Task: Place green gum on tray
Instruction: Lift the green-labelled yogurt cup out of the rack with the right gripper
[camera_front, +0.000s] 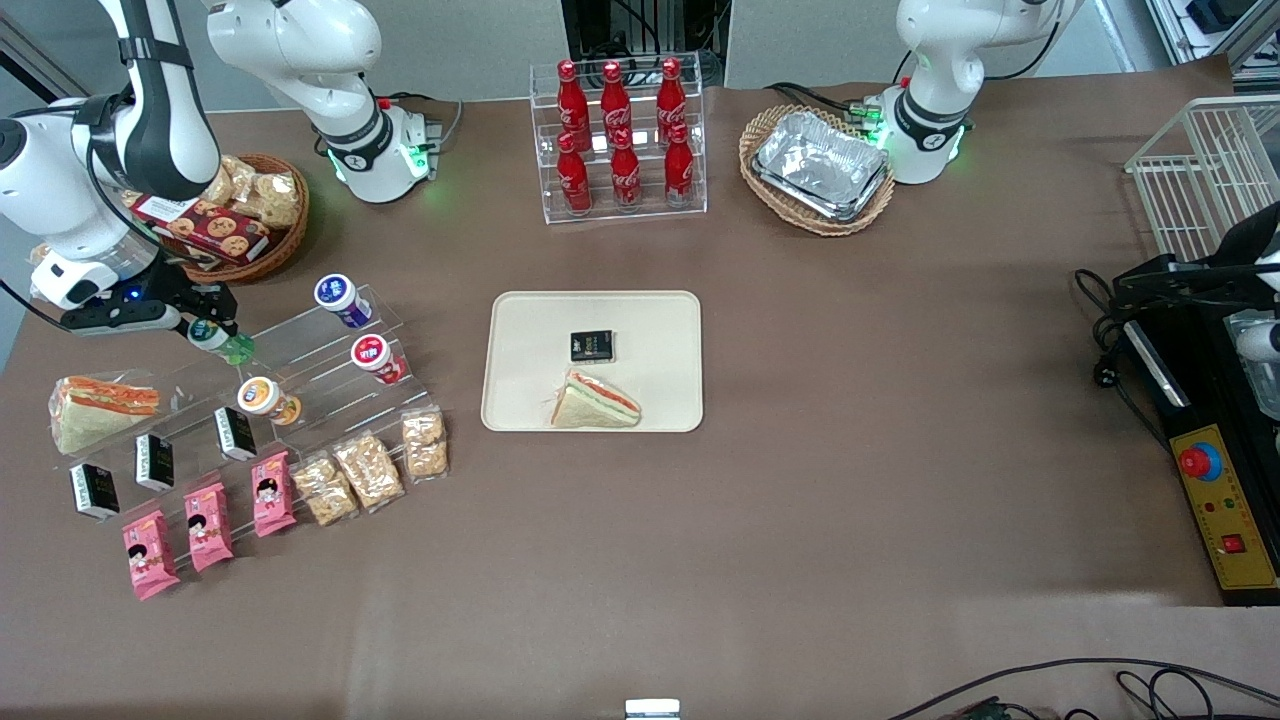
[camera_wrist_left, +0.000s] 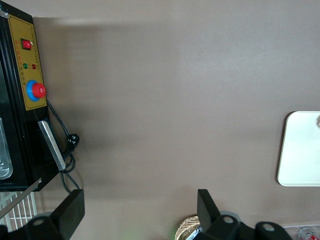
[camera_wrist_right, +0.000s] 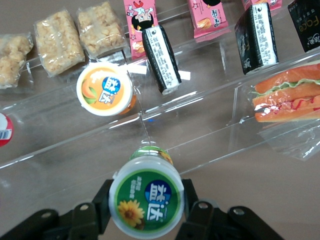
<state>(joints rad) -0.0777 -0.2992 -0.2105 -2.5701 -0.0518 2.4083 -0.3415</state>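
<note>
At the front view's upper left, the tool (camera_front: 212, 330) is clamped on the green gum (camera_front: 222, 341), a white-lidded translucent bottle above the clear acrylic rack (camera_front: 300, 375). At centre, the flat cream tray (camera_front: 520, 400) holds a wrapped sandwich (camera_front: 596, 400) and a small black packet (camera_front: 592, 346).

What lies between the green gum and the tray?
In the front view, the red gum bottle on the clear stand lies between the green gum, held in the gripper, and the tray.
</note>
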